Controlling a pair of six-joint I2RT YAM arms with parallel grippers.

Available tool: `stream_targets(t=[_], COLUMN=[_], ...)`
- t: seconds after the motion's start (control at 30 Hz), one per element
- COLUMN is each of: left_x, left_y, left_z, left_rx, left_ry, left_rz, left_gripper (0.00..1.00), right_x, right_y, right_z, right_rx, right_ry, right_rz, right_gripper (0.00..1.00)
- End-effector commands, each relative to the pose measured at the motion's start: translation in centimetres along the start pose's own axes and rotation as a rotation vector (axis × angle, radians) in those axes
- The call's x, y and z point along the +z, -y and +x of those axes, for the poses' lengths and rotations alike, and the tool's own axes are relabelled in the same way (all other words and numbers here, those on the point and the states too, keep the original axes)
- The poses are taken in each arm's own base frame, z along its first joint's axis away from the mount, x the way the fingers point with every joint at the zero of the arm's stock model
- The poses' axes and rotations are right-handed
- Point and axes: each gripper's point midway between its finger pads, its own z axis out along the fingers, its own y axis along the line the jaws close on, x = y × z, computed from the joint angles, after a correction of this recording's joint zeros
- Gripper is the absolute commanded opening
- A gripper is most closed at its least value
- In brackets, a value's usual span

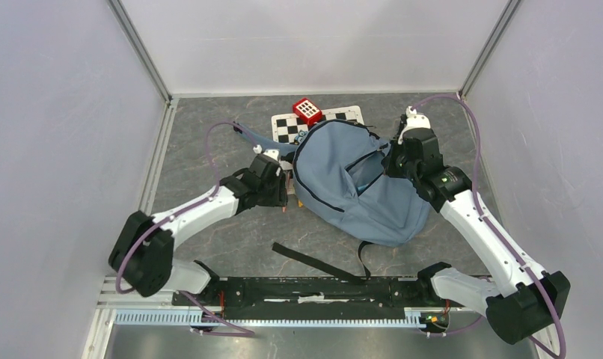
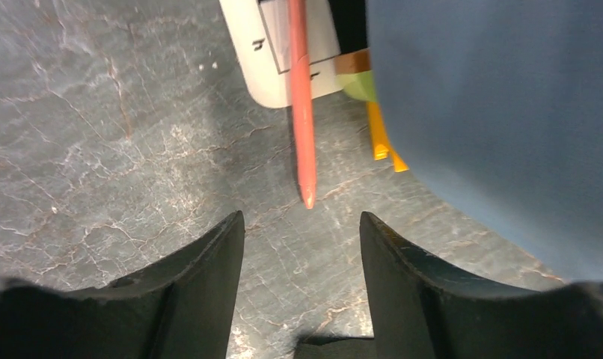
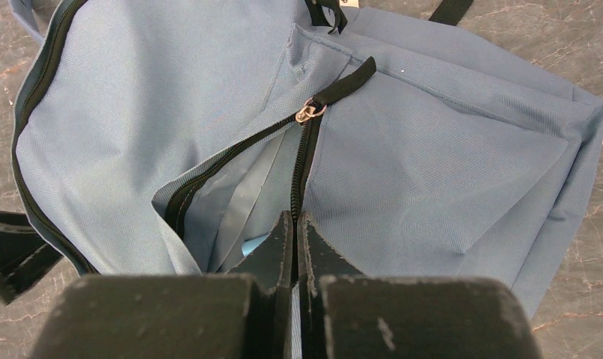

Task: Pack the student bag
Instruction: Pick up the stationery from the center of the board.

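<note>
The left fingers (image 2: 222, 258) stand fairly wide apart and hold nothing; bare grey surface (image 2: 96, 149) shows in the gap between them. They point at the tip of a red pencil (image 2: 302, 112), which lies just ahead at 12 o'clock and is not touched. The right fingers (image 3: 295, 250) are pressed together with no gap, and the dark zipper edge of the student bag's (image 1: 358, 187) open pocket runs straight in between them, so they seem to pinch that edge.

The student bag lies flat in the middle of the surface, its open side turned toward the right arm. In the overhead view the left fingers sit at its 9 o'clock, just beside the fabric, and the right fingers at its 2 o'clock, over the opening. A red toy block (image 1: 307, 111) rests on a checkered board (image 1: 336, 120) at the bag's 11 o'clock, and a black strap (image 1: 313, 262) trails out at 6 o'clock.

The left wrist view best shows what lies along the bag's edge: the pencil crossing the white corner of the checkered board, with an orange stick (image 2: 379, 134) and a green scrap (image 2: 360, 86) partly under the blue fabric. The right wrist view best shows the metal zipper pull (image 3: 307, 112) at the top of the opening and a pale blue thing (image 3: 255, 243) inside the pocket, too hidden to identify.
</note>
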Motion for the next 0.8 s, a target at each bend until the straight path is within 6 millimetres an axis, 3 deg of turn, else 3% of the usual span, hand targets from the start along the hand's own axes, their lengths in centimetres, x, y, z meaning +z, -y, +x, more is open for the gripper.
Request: stream_targets(t=[0.0,0.13,0.33,0.57,0.77], left_x=[1.2,2.9,5.3,6.7,7.4], left_y=[0.4,-0.2,0.6,-0.2,-0.8], left_z=[-0.8,-0.4,0.2,0.7,1.8], left_rx=[-0.046,-0.009,0.03,0.042,0.035], left_ry=[-0.017,-0.062,-0.13,-0.173,-0.193], left_rz=[-0.027,-0.072,-0.055,-0.118,-0.137], left_gripper=[0.61,0.53,0.49,0.42,0.42], right_x=[-0.6,-0.6,-0.7,-0.6,-0.5], right_y=[-1.1,-1.0,-0.9,-0.9,-0.9], right_z=[-3.3,-3.3,-3.5,-3.6,-3.6], right_rx=[0.02,0.026,0.019,0.018,0.016], right_ry=[0.1,0.103,0.107,0.105,0.102], right_rz=[-0.032,-0.029,-0.021,-0.02,-0.02], right_gripper=[0.0,0.0,0.0,0.0,0.0])
